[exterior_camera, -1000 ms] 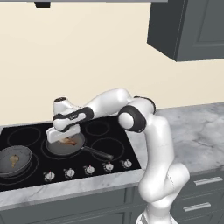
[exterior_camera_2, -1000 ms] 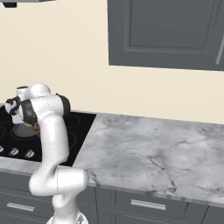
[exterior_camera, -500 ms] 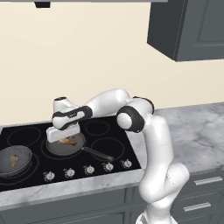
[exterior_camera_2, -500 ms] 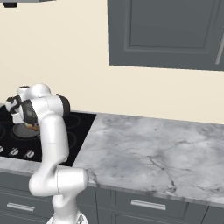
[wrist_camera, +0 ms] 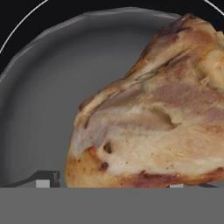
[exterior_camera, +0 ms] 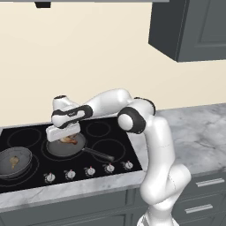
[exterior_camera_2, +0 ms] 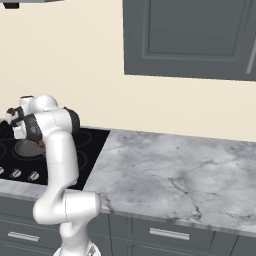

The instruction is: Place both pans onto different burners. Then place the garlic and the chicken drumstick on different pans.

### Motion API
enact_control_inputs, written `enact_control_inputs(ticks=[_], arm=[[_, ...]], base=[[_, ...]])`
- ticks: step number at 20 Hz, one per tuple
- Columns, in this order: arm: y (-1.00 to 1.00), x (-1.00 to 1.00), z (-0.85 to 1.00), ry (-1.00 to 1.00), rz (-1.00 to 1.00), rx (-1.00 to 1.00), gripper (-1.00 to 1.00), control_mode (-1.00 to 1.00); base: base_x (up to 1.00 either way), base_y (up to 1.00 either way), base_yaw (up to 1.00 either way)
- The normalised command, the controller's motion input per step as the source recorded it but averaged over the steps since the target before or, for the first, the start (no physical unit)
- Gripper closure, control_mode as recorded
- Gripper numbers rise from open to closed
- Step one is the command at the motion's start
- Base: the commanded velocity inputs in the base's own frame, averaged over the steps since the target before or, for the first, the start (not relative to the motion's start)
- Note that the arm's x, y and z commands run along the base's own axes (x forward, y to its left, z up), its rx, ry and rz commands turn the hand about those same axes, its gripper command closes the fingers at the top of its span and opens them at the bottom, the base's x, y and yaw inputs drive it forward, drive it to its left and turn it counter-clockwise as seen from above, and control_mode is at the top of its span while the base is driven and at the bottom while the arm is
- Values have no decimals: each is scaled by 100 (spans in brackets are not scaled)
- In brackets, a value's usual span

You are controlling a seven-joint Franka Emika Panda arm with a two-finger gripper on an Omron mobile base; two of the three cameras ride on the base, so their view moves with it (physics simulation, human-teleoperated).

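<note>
Drumstick (wrist_camera: 153, 113) is what I'm watching — in the hand view it lies inside the shallow pan (wrist_camera: 48, 100), close under the camera, orange-brown skin up, and it looks to rest on the pan floor. From the left base view the same pan (exterior_camera: 66, 148) sits on a burner ring near the middle of the black cooktop (exterior_camera: 112, 132), handle pointing right and toward the front edge. The deeper pan (exterior_camera: 15, 162) sits on the far-left burner with the garlic (exterior_camera: 14, 161) inside it.

My pincer (exterior_camera: 63, 133) hovers low over the drumstick. Its tips barely show at the bottom of the hand view, spread to either side of the meat, so I judge the jaws parted, though I cannot tell for certain that both tips are clear of it.

I judge this the letting-go step, so my care is plain: open fully, then lift straight up — no sideways drag that would roll the meat out or nudge the pan off its ring.
</note>
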Motion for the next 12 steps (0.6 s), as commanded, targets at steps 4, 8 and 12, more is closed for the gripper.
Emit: enact_control_inputs(ticks=[4,8,12], arm=[[0,-17,50,0,0,0,-100,-100],[0,-18,32,0,0,0,-100,-100],[0,0,3,0,0,0,-100,-100]], base=[[0,0,0],[0,0,0],[0,0,0]])
